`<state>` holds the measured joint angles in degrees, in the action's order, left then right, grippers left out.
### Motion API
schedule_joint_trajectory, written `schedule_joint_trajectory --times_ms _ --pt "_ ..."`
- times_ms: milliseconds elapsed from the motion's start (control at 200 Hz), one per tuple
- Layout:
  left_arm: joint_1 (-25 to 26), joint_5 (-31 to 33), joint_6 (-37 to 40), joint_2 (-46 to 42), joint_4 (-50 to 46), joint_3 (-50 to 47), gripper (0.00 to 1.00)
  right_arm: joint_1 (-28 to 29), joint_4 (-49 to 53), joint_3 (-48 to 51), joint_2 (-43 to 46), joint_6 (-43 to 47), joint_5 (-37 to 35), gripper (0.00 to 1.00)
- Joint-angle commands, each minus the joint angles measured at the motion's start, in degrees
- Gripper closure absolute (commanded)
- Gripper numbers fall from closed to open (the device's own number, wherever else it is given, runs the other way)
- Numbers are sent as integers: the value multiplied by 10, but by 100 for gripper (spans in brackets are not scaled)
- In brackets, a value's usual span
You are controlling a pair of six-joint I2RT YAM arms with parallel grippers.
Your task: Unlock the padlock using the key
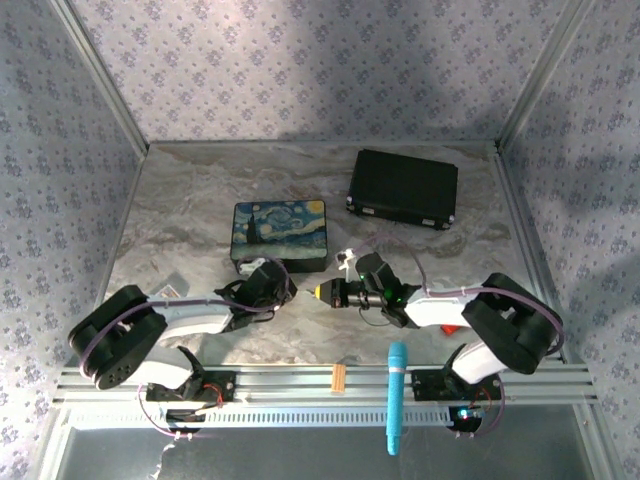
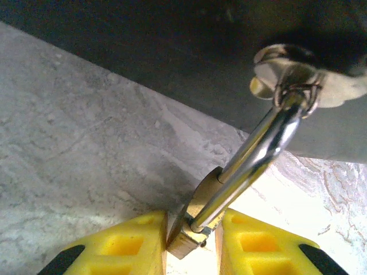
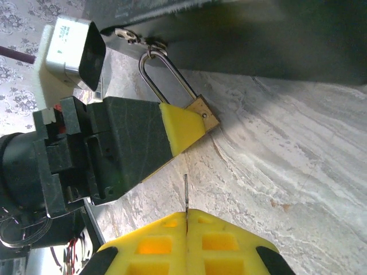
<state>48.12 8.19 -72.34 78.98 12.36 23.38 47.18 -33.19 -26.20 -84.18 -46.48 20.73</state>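
**Left wrist view: tiny brass-gold rectangular padlock (image 2: 198,200) between left gripper's opening jaws**

Left wrist cam: the two yellow fingertip pads (image 2: 123,246) sit on either side of the brass body, jaws opening. Body sits tilted. Its thin silvery U-shaped shackle (image 2: 261,149) runs up & right toward the dark side wall of the starry-night painted tin (image 1: 280,235). A small wire ring w/ silvery metal bits (image 2: 289,74) hangs on the shackle's bend, right by that wall; can't tell if it touches.

Right wrist cam: right gripper (image 3: 186,220) has its yellow pads pressed together on a thin silvery key (image 3: 186,192), seen edge-on, blade sticking out past the tips. Blade is aimed roughly toward the padlock. Key tip is near it but apart, w/ bare marble btwn them. One of the left gripper's yellow pads covers most of the lock, and a brass corner pokes out beyond it.

Top external cam: both grippers sit tip to tip around the middle of the grey marble-look table (image 1: 180,200), just in front of the tin's near side. Padlock too small to make out here. Black rectangular hard case (image 1: 403,188) lies toward the far right corner. Teal cylindrical tool (image 1: 397,395) and small tan wooden block (image 1: 338,377) rest on the metal rail (image 1: 280,378) at the near edge. Small red block (image 1: 452,328) sits by the right arm, mostly hidden.
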Motion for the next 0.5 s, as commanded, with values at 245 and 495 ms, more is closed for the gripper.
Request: schedule_joint_trajectory --times_ms 245,495 --pt "4 17 1 -159 -170 -33 51 -15 26 -15 76 25 6 100" --pt "18 16 46 -406 26 -112 47 -27 2 -35 103 8 39 100"
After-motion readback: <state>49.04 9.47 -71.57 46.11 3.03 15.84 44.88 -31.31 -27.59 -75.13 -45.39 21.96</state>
